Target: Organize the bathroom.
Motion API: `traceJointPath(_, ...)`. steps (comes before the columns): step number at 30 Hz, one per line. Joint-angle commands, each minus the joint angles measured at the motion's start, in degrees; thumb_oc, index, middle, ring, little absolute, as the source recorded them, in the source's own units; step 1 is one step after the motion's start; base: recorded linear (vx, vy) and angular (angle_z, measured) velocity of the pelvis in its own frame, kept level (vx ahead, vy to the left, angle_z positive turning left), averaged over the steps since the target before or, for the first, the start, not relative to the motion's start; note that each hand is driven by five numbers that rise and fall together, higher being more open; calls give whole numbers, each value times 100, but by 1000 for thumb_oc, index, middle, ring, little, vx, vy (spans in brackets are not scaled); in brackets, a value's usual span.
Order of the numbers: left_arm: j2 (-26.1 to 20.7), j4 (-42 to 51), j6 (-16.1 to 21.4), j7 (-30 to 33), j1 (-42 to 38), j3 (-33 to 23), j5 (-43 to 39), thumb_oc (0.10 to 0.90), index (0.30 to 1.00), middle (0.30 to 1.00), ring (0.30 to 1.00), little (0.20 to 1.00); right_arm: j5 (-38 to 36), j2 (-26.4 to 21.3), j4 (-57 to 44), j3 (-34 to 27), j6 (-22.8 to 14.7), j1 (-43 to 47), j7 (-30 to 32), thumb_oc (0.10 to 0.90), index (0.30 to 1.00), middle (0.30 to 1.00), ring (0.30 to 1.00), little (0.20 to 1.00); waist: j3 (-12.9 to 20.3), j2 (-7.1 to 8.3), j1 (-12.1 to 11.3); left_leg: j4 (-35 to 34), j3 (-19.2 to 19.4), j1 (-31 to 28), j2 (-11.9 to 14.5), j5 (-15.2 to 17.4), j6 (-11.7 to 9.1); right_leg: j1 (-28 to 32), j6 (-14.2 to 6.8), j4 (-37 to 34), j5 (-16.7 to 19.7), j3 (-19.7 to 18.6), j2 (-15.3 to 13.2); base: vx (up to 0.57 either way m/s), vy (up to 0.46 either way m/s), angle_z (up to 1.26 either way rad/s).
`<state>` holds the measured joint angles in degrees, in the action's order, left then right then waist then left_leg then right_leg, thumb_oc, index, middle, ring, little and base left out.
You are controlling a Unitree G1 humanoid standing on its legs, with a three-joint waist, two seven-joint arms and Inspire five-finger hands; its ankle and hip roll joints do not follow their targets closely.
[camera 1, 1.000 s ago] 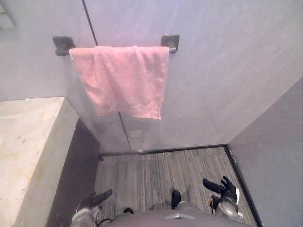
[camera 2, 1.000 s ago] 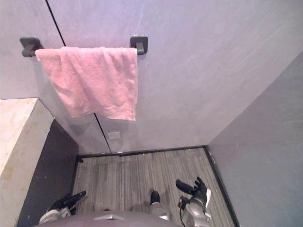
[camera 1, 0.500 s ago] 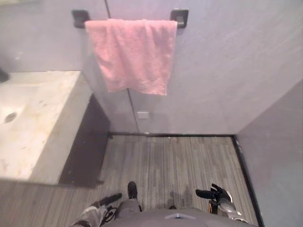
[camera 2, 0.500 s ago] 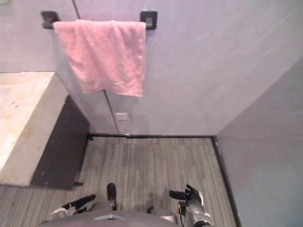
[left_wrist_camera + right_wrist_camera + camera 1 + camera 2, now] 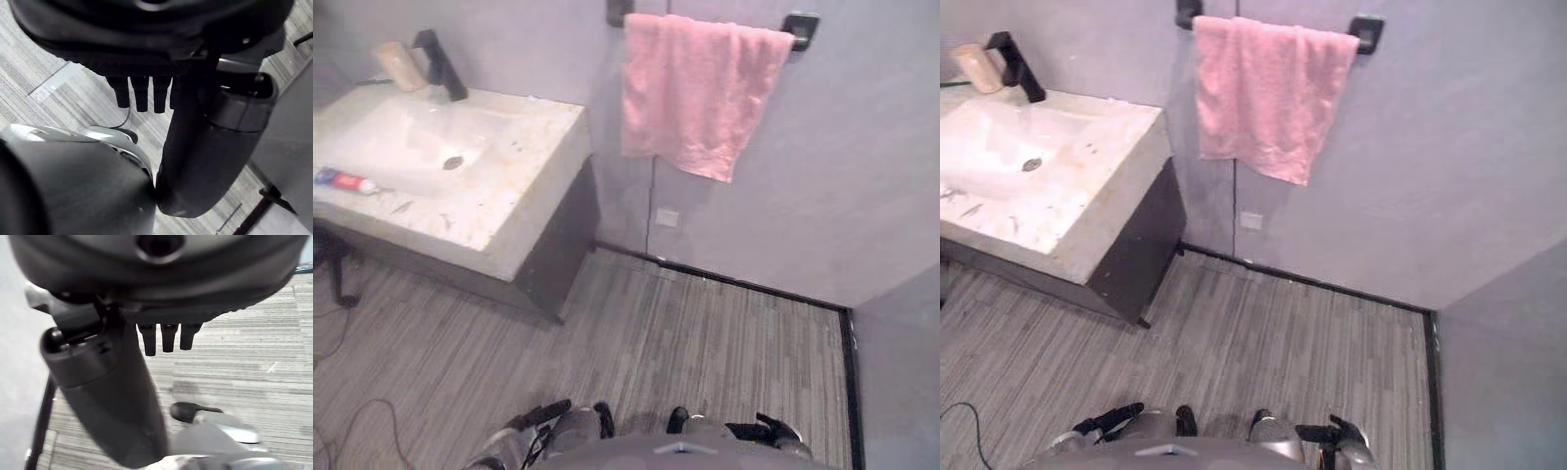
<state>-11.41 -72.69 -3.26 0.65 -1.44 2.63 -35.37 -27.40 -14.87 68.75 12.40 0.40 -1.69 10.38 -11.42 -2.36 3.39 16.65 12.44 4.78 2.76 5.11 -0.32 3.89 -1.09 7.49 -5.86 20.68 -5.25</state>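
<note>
The top of the towel rail (image 5: 800,22) was cut off by the upper edge of the head views, so only its two dark brackets were partly seen. The pale roll-like object (image 5: 399,65) behind the basin was blurred and I could not tell what it was. The small tube (image 5: 342,179) at the left edge of the bench (image 5: 524,211) was also too small to read.

The left robot hand (image 5: 536,415) showed at the bottom edge of the head view, low above the floor, with its fingers straight and holding nothing. In its own wrist view the fingers (image 5: 140,97) pointed straight out in a row, touching nothing. The right robot hand (image 5: 766,429) was also at the bottom edge, partly cut off; its fingers (image 5: 167,338) were relaxed and empty in the wrist view.

The pink towel (image 5: 697,90) hung over the rail on the grey wall, its lower edge uneven, the right corner hanging lower. It was well apart from both hands. To the left of it stood the pale stone bench with a sunk basin (image 5: 416,147) and a black tap (image 5: 440,64) at the back. A dark cabinet (image 5: 558,240) was under the bench. The floor (image 5: 705,343) was of grey striped planks, and thin cables (image 5: 352,431) lay on it at the left.
</note>
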Motion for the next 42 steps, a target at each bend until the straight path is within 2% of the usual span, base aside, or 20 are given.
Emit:
traceJointPath(1,-265,136,124,-5,89,-221,-41,800,900,900,900,900,306,9,65,-198,117,368,-89,800,900,900,900,900,209,365,62,878,114,-42,145,147,-234,97,-194,-706,-22,-421,78,-236,340,120)
traceJointPath(3,-199,179,103,120,83,-241,-149,800,900,900,900,900,432,-87,64,-254,202,363,-115,800,900,900,900,900,271,283,154,703,65,-444,339,52,-406,19,-225,-806,112,-351,-11,-185,334,193)
traceJointPath(6,-147,144,85,261,114,-274,-215,800,900,900,900,900,572,-151,105,-280,236,393,-239,800,900,900,900,900,335,187,232,357,88,-815,454,39,-478,-144,-288,-787,241,-365,-118,-121,387,75)
traceJointPath(8,-125,85,97,303,172,-330,-145,800,900,900,900,900,692,-182,143,-315,244,472,-289,800,900,900,900,900,411,89,291,-191,166,-1126,500,174,-460,-384,-470,-693,441,-385,-342,-146,580,87)
traceJointPath(10,-145,10,144,298,240,-338,-73,800,900,900,900,900,758,-197,144,-383,230,591,-268,800,900,900,900,900,434,74,290,-673,214,-1277,298,508,-340,-685,-808,-511,696,-480,-707,-171,664,77)
traceJointPath(12,-182,-11,165,217,303,-275,3,800,900,900,900,900,703,-240,89,-422,235,713,-165,800,900,900,900,900,427,63,283,-867,177,-1273,70,583,-191,-897,-1062,-364,886,-695,-994,-173,660,56)
traceJointPath(14,-213,-46,248,144,328,-127,163,800,900,900,900,900,647,-305,42,-580,258,811,-148,800,900,900,900,900,398,56,281,-937,-23,-1183,-237,676,-55,-1102,-1166,-248,1109,-968,-1283,-197,769,66)
traceJointPath(16,-228,-29,313,184,314,-15,315,800,900,900,900,900,796,-355,20,-613,289,837,-232,800,900,900,900,900,383,22,288,-1045,-129,-1130,-354,602,-18,-1158,-1116,-174,1190,-1163,-1311,-141,571,81)
traceJointPath(18,-284,24,373,207,236,209,270,800,900,900,900,900,826,-448,23,-580,392,838,-312,800,900,900,900,900,338,-150,425,-1182,-394,-1010,-398,441,44,-1392,-883,635,1134,-1843,-1129,-116,607,67)
traceJointPath(19,-327,43,406,167,147,272,346,800,900,900,900,900,748,-452,49,-568,425,806,-326,800,900,900,900,900,301,-219,488,-1259,-455,-984,-378,340,59,-1451,-812,1017,1031,-1958,-942,-65,407,83)
traceJointPath(20,-339,49,397,152,114,290,382,800,900,900,900,900,723,-454,54,-564,441,796,-328,800,900,900,900,900,286,-241,516,-1292,-477,-986,-369,307,61,-1471,-798,1155,981,-1988,-850,-19,332,138)
traceJointPath(22,-384,129,353,113,-132,461,564,800,900,900,900,900,781,-436,101,-533,463,693,-392,800,900,900,900,900,197,-344,715,-1524,-669,-1056,-358,104,78,-1671,-734,1790,714,-2062,-189,81,394,129)
traceJointPath(24,-392,164,297,141,-247,549,555,800,900,900,900,900,812,-388,112,-514,523,624,-400,800,900,900,900,900,154,-323,835,-1611,-802,-1159,-435,70,115,-1805,-713,1948,623,-1932,83,158,295,119)
traceJointPath(27,-384,281,210,282,-419,583,503,800,900,900,900,900,1080,-294,76,-375,670,427,-475,800,900,900,900,900,98,-169,1090,-1676,-898,-1447,-787,256,215,-2020,-696,1239,640,-1509,465,311,292,105)
traceJointPath(31,-336,358,348,368,-530,561,374,800,900,900,900,900,1312,-273,15,-227,756,222,-602,800,900,900,900,900,139,69,1331,-1699,-1189,-1722,-1349,529,237,-2080,-785,-80,1227,-1146,793,318,166,36)
traceJointPath(33,-315,369,442,401,-521,529,305,800,900,900,900,900,1437,-285,26,-187,824,199,-676,800,900,900,900,900,137,88,1345,-1736,-1192,-1816,-1450,569,211,-2074,-777,-273,1341,-1002,874,347,135,19)
traceJointPath(37,-294,392,479,544,-480,481,522,800,900,900,900,900,1500,-299,93,-124,836,205,-775,800,900,900,900,900,133,70,1323,-1811,-1242,-1910,-1586,560,186,-1983,-677,-347,1279,-930,997,325,77,5)
traceJointPath(38,-239,326,362,666,-417,436,634,800,900,900,900,900,1442,-311,152,-190,828,229,-816,800,900,900,900,900,175,-51,1326,-1705,-1351,-1948,-1694,413,32,-1837,-470,-133,1017,-990,1155,403,79,-24)
traceJointPath(41,-211,233,305,640,-367,362,745,800,900,900,900,900,1082,-267,200,-308,767,236,-828,800,900,900,900,900,218,-128,1349,-1467,-1378,-1881,-1825,211,-139,-1650,-403,-188,934,-1124,1274,344,52,-25)
traceJointPath(42,-205,187,282,534,-349,315,939,800,900,900,900,900,1000,-217,215,-381,709,220,-826,800,900,900,900,900,237,-214,1387,-1212,-1396,-1851,-1855,-156,-316,-1551,-321,-171,850,-1172,1385,323,55,6)
